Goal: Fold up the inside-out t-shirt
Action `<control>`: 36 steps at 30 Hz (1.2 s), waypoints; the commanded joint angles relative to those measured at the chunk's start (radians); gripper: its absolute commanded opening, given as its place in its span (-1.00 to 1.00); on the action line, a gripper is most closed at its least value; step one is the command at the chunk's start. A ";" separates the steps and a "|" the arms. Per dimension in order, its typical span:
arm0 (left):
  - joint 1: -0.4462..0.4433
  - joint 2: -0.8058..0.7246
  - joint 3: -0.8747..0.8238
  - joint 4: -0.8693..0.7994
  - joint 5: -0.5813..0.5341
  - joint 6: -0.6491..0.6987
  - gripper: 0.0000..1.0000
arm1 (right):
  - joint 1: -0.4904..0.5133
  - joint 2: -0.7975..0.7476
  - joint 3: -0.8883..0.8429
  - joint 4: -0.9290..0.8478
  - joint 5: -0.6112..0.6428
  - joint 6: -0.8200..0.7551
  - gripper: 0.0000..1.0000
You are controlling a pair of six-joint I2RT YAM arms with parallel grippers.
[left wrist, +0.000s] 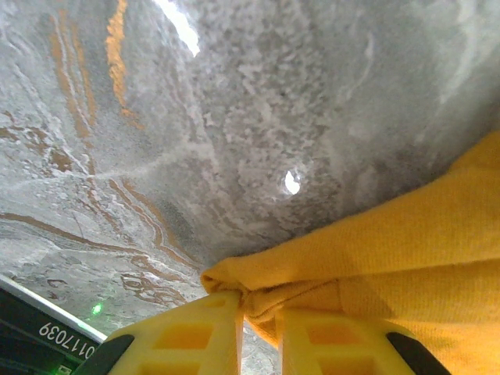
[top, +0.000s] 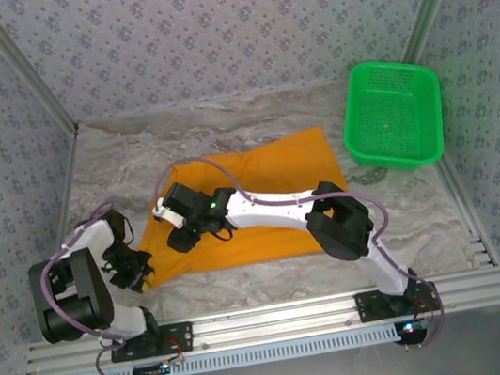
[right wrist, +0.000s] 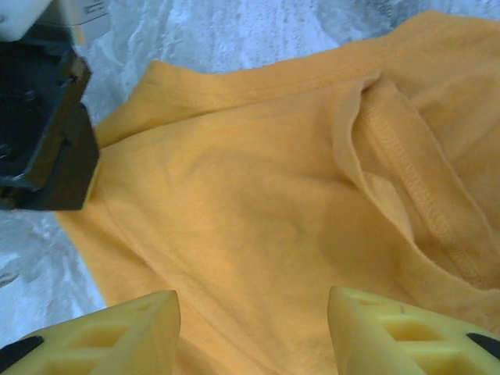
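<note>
The t-shirt (top: 269,184) lies spread and mostly flat on the middle of the worktop (top: 184,131), well apart from the green basket (top: 390,113) at the far right. It looks light, soft and limp: thin knit cloth that wrinkles and sags, and likely slides easily over the smooth surface, so it probably keeps no shape unless two points are carried together. The left end effector (left wrist: 262,332) is clamped on the shirt's near left corner, with cloth bunched between its yellow fingers (left wrist: 195,344). The right end effector (right wrist: 250,328) hangs just above the cloth near it, jaws apart and holding nothing. The best places to take hold seem to be the corners and the stitched hem (right wrist: 406,168), where doubled layers give a firmer bite than the single flat layer.
</note>
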 commanded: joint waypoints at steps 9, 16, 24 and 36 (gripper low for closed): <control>0.019 -0.009 -0.028 0.023 -0.070 0.005 -0.63 | -0.112 0.307 0.316 -0.050 0.210 0.316 -0.67; 0.039 -0.069 -0.017 -0.016 0.003 0.004 -0.25 | -0.199 0.239 0.255 -0.034 0.042 0.451 -0.54; 0.038 -0.260 0.212 -0.099 -0.031 0.110 0.09 | -0.227 -0.177 -0.174 -0.060 -0.023 0.326 -0.06; -0.157 -0.022 0.448 0.281 0.083 0.300 0.34 | -0.137 -0.572 -0.886 -0.027 0.162 0.547 -0.15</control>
